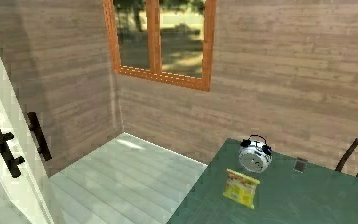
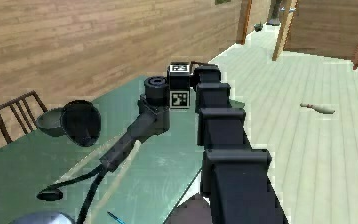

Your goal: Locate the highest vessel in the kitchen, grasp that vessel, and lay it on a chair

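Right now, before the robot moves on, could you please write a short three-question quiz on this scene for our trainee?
1. True or false: the alarm clock stands on the floor.
2. What colour is the top of the table? A) red B) green C) white
3. Fill in: near the alarm clock, on the same table, lies a flat packet whose colour is ___.

Key: 1 false, it stands on the table; 2 B; 3 yellow.
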